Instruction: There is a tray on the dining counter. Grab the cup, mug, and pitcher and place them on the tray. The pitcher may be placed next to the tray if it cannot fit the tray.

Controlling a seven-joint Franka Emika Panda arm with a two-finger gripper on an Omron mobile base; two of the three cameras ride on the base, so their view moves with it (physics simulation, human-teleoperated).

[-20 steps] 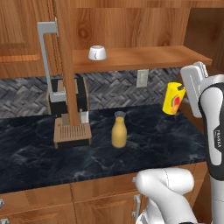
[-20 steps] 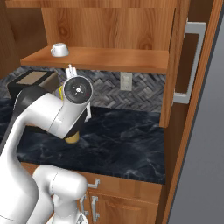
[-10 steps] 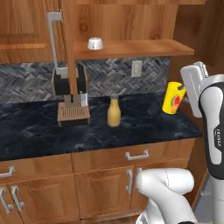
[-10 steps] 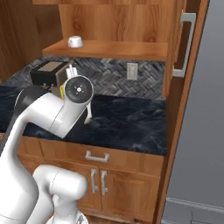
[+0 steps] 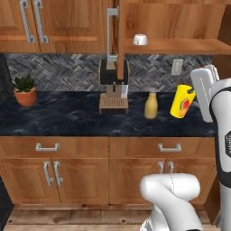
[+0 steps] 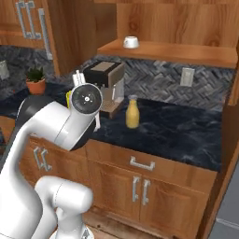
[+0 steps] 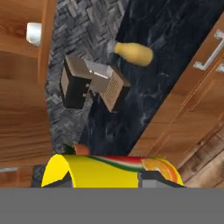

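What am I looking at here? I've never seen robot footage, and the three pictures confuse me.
It is a simulated kitchen with one white robot arm on a driving base. Two pictures come from cameras on the base, behind the arm to its left and right; the third comes from a camera on the hand, so it looks tilted.

The gripper holds the yellow cup in the air; in the hand view the cup lies right at the fingertips.

On the black counter stand the mustard-yellow pitcher, a coffee machine and a potted plant. The white mug sits on the wooden shelf above.
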